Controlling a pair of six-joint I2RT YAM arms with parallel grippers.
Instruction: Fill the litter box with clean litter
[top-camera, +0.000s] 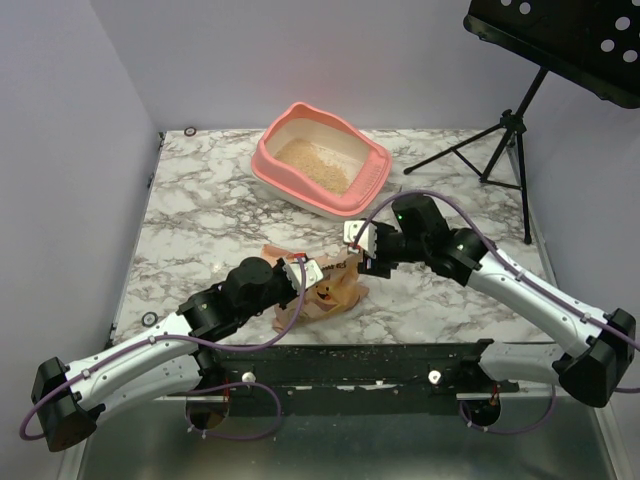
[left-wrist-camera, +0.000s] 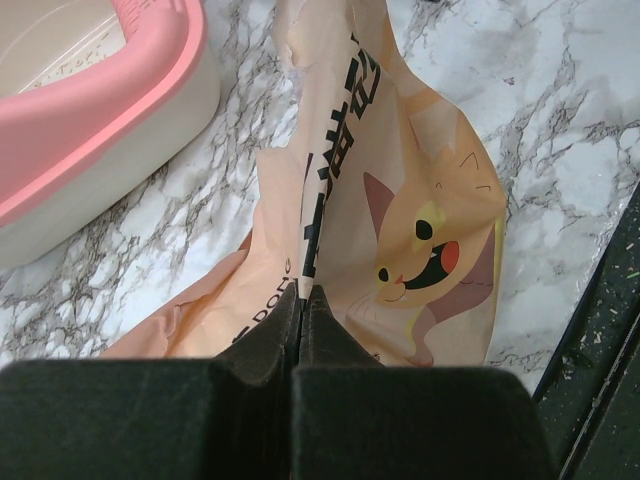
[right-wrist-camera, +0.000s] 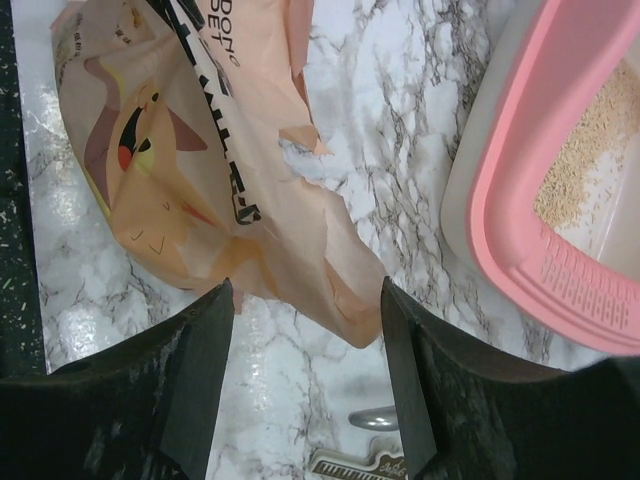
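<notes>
Litter box: a big salmon-pink tray (top-camera: 262, 158) with rounded corners, a raised curved rim and a cream inner wall.
Clean litter: pale tan granules (top-camera: 313, 165) cover part of the floor, and cream floor shows around them.
Place: far centre of the marble table (top-camera: 200, 215).
Relative to the grippers: beyond both, nearer the right one, touching neither.
Long axis: diagonal, from far left to near right, with the ribbed pink lip at the right end.
Bag: a crumpled peach bag (top-camera: 335, 295) with a cartoon cat lies between the grippers, apart from the box.
Left gripper (left-wrist-camera: 300, 300): fingers pressed together, pinching the bag.
Right gripper (right-wrist-camera: 305, 300): fingers spread apart, the bag's torn edge just ahead of them, gripping nothing.
</notes>
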